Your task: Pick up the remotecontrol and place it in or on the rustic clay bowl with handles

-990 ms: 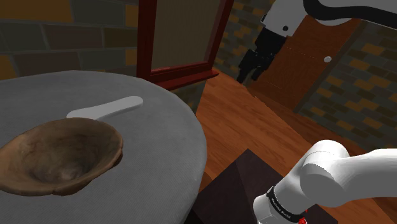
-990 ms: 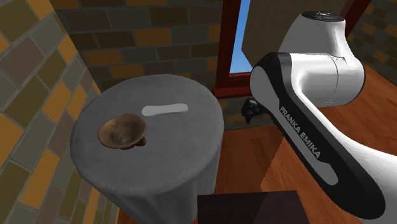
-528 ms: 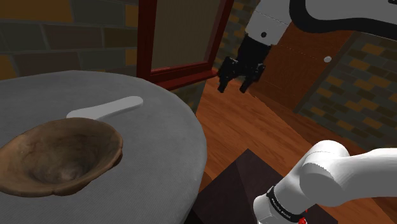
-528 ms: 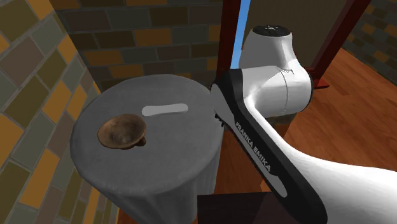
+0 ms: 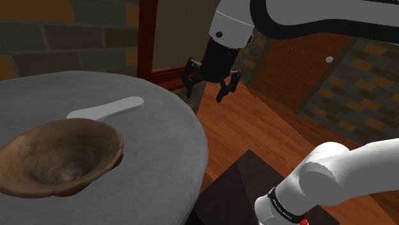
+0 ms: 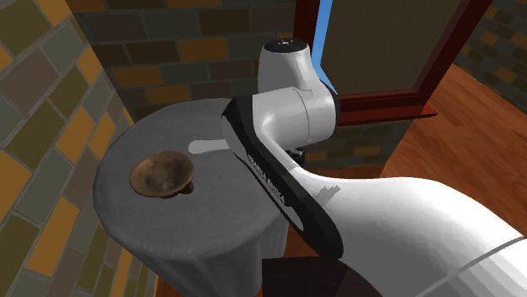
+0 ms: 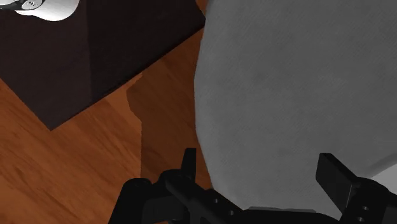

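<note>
Stand: dark brown box [image 5: 238,182] at the shoulder view's lower right. It sits on the shiny red-brown wood floor [image 5: 256,131], and the fat white base of the robot arm [image 5: 320,185] is on it.
Bowl: big, rough, brown clay bowl [image 5: 59,156]. It sits the right way up on the round grey counter [image 5: 163,137] and is the thing closest to the shoulder camera.
Counter: plain grey on top, with a rounded edge that drops down toward the floor.
Remote control: long, flat, pale grey remote control [image 5: 106,110]. It lies flat on the counter, just past the far rim of the bowl. In the second exterior view there is a small gap between the remote control [image 6: 207,145] and the bowl [image 6: 160,173].
Hand: all-black hand [image 5: 206,93]. It hangs in the air by the counter's far edge, to the shoulder view's right of the remote control and apart from it. Its two fingers are spread wide and it has hold of nothing. In the wrist view the hand [image 7: 261,168] looks down on the grey counter's edge, with the wood floor and the dark stand beside it.
Window frame: dark red frame [image 5: 148,38] standing behind the counter.
Walls: bricks in brown, orange and grey [image 5: 51,38].
Door: brown door [image 5: 300,64] with a small pale knob, farthest away.
</note>
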Controlling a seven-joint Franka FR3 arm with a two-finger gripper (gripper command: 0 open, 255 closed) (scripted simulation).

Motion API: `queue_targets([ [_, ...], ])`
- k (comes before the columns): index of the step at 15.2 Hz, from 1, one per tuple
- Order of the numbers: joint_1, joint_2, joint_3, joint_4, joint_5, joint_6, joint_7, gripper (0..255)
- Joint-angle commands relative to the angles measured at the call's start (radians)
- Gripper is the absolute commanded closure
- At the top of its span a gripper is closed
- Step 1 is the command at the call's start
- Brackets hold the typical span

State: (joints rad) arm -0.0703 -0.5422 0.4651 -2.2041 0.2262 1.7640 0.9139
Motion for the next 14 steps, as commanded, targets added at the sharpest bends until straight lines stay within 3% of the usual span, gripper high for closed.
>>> queue_targets([
  [1, -0.022, 0.061, 0.064, 0.036, 0.002, 0.029, 0.122, 0],
  [5, -0.077, 0.213, 0.188, 0.145, -0.037, 0.07, 0.362, 0],
  [9, -0.121, 0.408, 0.306, 0.281, -0.145, 0.097, 0.627, 0],
  [11, -0.124, 0.525, 0.351, 0.361, -0.228, 0.098, 0.77, 0],
  [14, -0.078, 0.708, 0.373, 0.498, -0.366, 0.078, 0.975, 0],
])
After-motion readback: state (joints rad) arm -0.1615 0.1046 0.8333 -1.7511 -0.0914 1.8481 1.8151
